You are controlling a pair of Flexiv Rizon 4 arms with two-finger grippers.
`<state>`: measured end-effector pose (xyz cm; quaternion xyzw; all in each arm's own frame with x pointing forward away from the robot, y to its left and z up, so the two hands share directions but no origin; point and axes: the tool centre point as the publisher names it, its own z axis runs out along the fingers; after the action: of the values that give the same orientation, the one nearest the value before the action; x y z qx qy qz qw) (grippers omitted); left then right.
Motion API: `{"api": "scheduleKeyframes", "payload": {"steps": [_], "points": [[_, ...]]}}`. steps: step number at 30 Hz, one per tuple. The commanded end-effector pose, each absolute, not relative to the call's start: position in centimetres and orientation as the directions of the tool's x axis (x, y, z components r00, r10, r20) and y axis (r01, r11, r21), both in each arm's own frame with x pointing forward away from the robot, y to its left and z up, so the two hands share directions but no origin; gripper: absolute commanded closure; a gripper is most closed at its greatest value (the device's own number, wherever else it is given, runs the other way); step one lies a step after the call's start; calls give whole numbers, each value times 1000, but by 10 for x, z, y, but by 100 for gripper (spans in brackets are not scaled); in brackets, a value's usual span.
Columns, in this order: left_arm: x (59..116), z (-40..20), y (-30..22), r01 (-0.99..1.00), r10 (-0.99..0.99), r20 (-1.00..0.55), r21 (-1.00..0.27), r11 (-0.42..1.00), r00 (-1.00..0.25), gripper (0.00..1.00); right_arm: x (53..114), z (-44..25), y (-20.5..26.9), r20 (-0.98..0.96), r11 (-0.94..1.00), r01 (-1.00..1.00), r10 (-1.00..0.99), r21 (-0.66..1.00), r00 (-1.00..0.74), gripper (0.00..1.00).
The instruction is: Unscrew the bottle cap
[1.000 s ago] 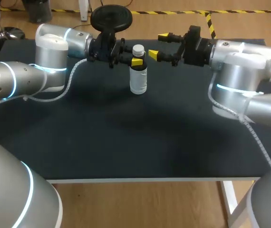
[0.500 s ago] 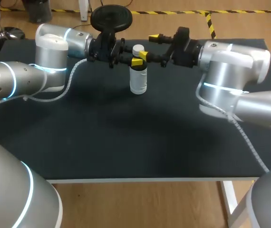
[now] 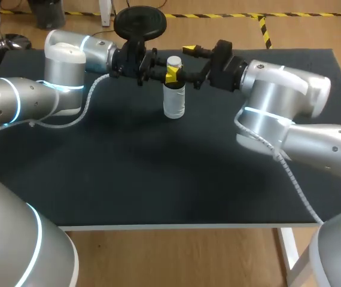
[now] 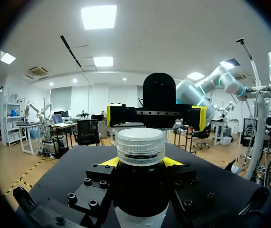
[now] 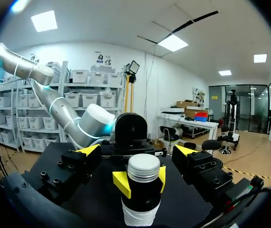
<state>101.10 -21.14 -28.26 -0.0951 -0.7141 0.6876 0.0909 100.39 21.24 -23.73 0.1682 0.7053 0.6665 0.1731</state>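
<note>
Left arm [image 3: 63, 66] in from left side, wrist level; left gripper [image 3: 170, 76] clamped on bottle [image 3: 174, 103] neck. Right arm [image 3: 278, 95] opposite, wrist level; right gripper [image 3: 181, 61] fingers spread wide.

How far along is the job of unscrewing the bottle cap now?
Done: the left hand is shut on the bottle at its neck, upright on the table. In hand: the open right hand flanks the cap, not gripping it. Left: close on the cap and twist it off; it is still on.
</note>
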Motion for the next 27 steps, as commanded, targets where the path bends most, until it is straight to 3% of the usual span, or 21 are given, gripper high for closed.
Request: {"api": "scheduleKeyframes", "payload": {"steps": [1, 27], "points": [[1011, -282, -212, 11, 260, 0, -999, 38, -966, 100, 1001, -233, 220, -18, 76, 28, 548, 997, -836, 0], [1011, -282, -212, 11, 260, 0, -999, 38, -966, 100, 1001, -235, 233, 48, 47, 109, 684, 993, -728, 0]]}}
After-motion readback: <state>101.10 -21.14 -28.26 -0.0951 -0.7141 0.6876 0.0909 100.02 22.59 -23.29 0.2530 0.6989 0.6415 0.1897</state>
